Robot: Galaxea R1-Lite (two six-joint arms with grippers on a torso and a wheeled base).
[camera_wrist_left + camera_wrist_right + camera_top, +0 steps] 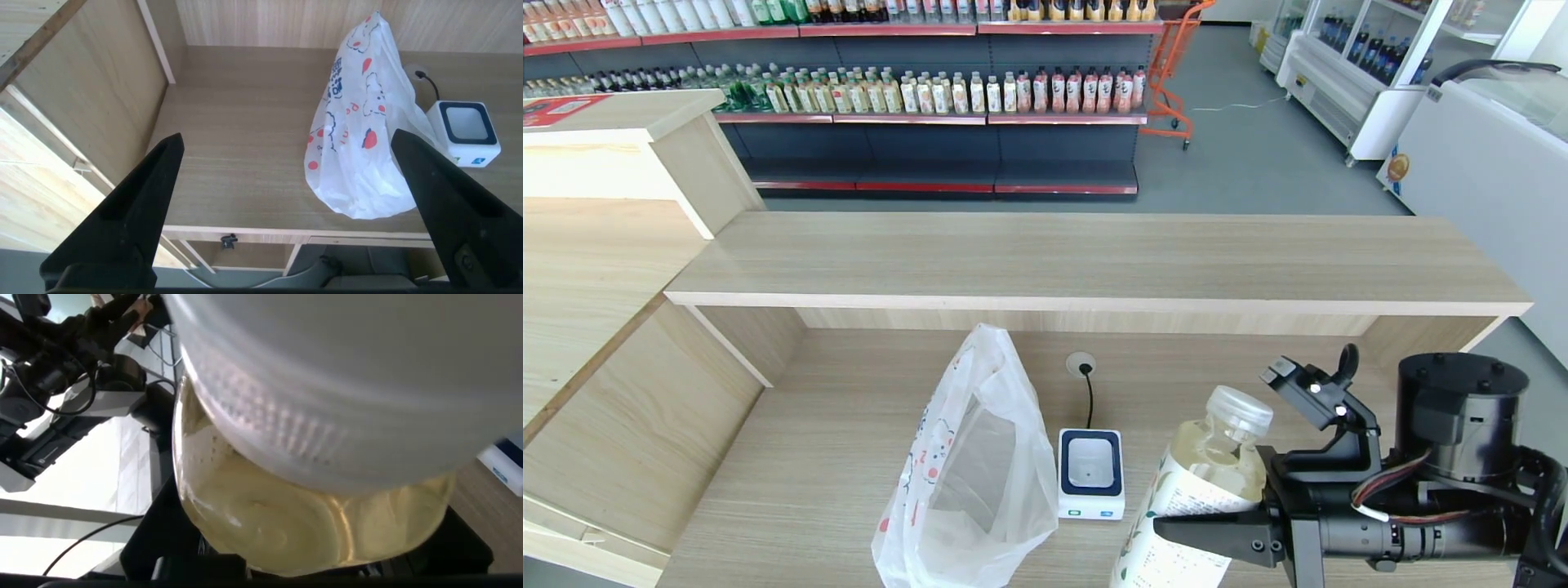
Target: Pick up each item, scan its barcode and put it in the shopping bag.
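Right gripper [1188, 510] is clamping a tilted bottle [1209, 465] right of the scanner [1091, 472].
Left gripper [288, 143] is hovering, fingers apart, over the counter [833, 457] left of the shopping bag [972, 474].

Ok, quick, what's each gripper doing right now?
Left gripper: open, holding nothing.
Right gripper: closed on the bottle.

Bright, even light; the shopping bag [968, 474] glints softly, with a faint shadow on the desk [809, 457] under it; the shelves [915, 118] behind it bow.
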